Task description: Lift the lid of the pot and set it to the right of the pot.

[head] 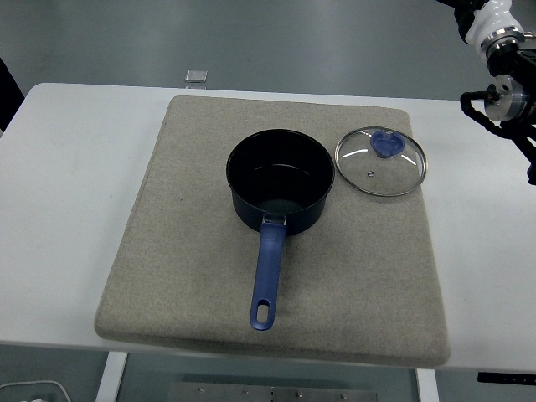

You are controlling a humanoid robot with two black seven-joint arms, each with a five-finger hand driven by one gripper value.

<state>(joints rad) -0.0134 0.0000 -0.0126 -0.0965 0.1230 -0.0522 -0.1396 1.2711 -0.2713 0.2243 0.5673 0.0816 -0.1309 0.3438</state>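
The counter (67,167) is largely covered by a beige mat (193,276). The pot (280,189) sits uncovered, the pot lid (380,161) just right of it. The right arm (501,92) is cropped; its fingers' state cannot be told.

Bright, even, sharp; faint shadows.

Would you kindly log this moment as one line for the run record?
lid: flat on mat, right of pot | pot: open | right arm: at right edge, hand unseen
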